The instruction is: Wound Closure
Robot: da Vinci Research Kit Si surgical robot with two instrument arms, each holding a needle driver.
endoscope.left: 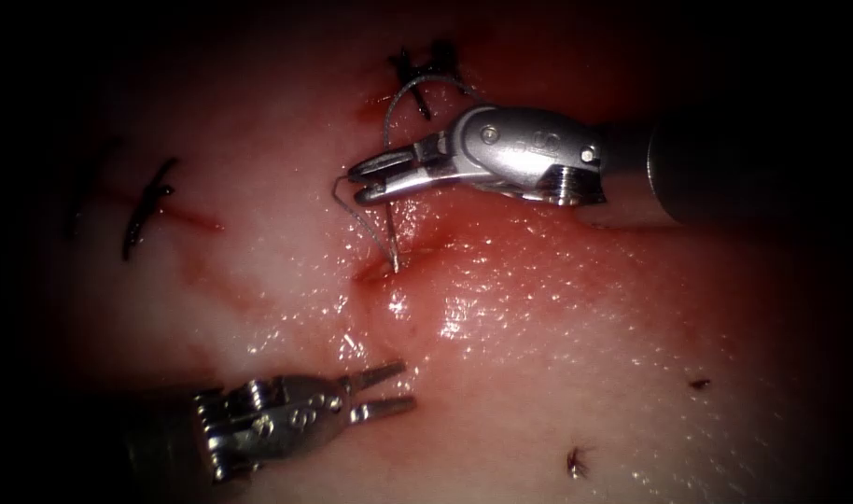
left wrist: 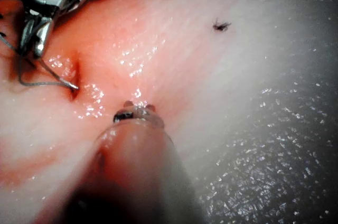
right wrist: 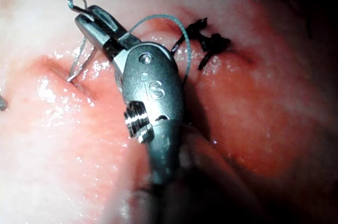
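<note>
My right tool (endoscope.left: 359,183) reaches in from the right, jaws shut on the curved needle (endoscope.left: 393,254) near its tail end. The needle hangs down from the jaws and its tip sits in the tissue at the cut (endoscope.left: 375,273). Thread (endoscope.left: 410,91) loops up from the jaws toward a dark knotted stitch (endoscope.left: 422,67). My left tool (endoscope.left: 396,390) waits below the cut, jaws open, holding nothing. The left wrist view has the right tool (left wrist: 33,36) and the needle (left wrist: 63,81) at the cut. The right wrist view shows the jaws (right wrist: 87,15) gripping the needle (right wrist: 74,71), and the thread loop (right wrist: 158,19).
Red fluid wets the tissue (endoscope.left: 538,308) around the cut. A dark stitch mark (endoscope.left: 146,207) lies far left, and small dark thread bits (endoscope.left: 576,460) lie at the lower right. The knotted stitch (right wrist: 208,42) sits just behind the right tool.
</note>
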